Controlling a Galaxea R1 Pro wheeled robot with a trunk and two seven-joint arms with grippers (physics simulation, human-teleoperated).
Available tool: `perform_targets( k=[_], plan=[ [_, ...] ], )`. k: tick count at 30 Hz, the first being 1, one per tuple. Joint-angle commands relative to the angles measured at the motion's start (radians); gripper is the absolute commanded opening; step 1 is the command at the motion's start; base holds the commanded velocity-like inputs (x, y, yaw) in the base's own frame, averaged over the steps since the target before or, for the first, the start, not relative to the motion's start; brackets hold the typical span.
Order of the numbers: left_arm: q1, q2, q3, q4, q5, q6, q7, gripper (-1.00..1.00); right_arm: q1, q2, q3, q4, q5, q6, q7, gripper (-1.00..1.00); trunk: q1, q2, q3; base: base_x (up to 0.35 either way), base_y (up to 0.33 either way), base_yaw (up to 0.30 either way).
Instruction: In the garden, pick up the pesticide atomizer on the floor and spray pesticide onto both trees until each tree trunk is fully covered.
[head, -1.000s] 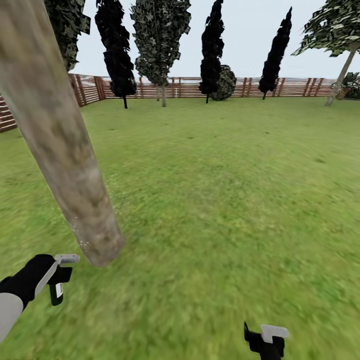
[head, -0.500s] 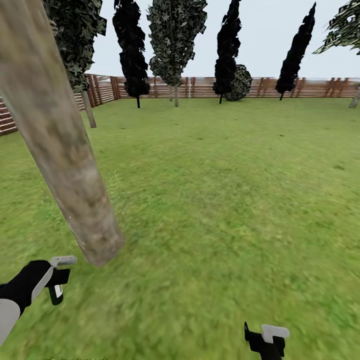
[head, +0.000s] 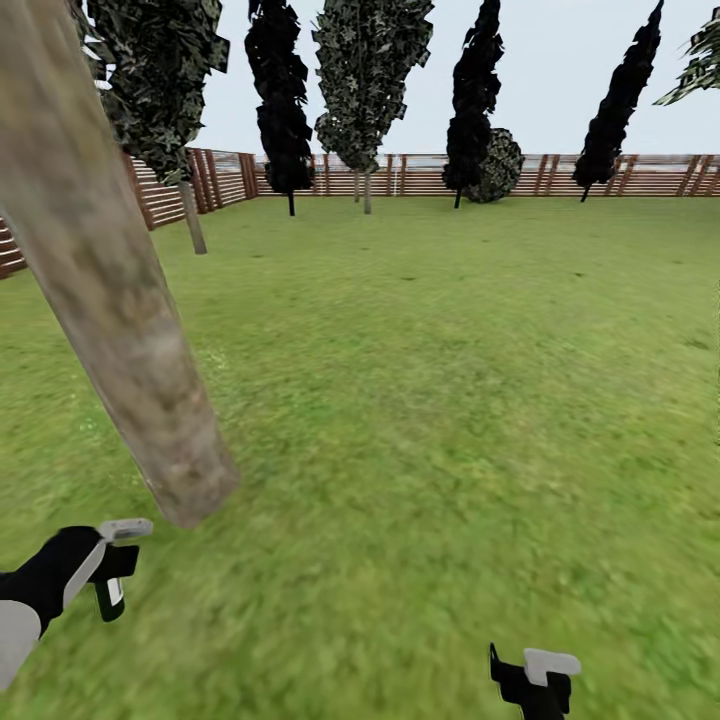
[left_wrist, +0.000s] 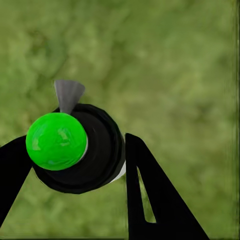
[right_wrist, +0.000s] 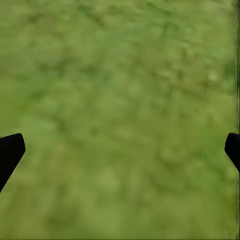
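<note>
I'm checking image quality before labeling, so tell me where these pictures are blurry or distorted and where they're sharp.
Head view: grass smeared near the bottom edge, tree trunk leaning from wide-angle distortion, fence fairly crisp. Left wrist view: atomizer sharp with a glossy highlight on its green cap, grass soft. Right wrist view: grass blurred, fingertips dark at both edges.
</note>
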Motion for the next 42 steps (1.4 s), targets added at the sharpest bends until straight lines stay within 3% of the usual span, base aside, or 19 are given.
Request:
perform_targets(
  k=[1, 14, 28, 42],
  plan=[
    [0.000, 0.000, 0.000, 0.000, -0.001, 0.000, 0.000, -1.00, 0.000, 0.000, 0.000, 0.000, 0.000, 0.000, 0.000, 1.00, 0.000, 0.000, 0.000, 0.000, -0.276, 0.000],
    [0.003, 0.000, 0.000, 0.017, -0.002, -0.002, 0.000, -1.00, 0.000, 0.001, 0.001, 0.000, 0.000, 0.000, 0.000, 1.00, 0.000, 0.000, 0.000, 0.005, -0.276, 0.219],
    [0.003, -0.014, 0.000, 0.022, -0.002, -0.003, 0.000, -1.00, 0.000, 0.002, 0.001, 0.000, 0.000, 0.000, 0.000, 1.00, 0.000, 0.000, 0.000, 0.156, -0.260, 0.029],
    [0.003, -0.015, 0.000, 0.022, -0.003, -0.003, 0.000, -1.00, 0.000, 0.002, 0.001, 0.000, 0.000, 0.000, 0.000, 1.00, 0.000, 0.000, 0.000, 0.170, -0.251, 0.274]
  ],
)
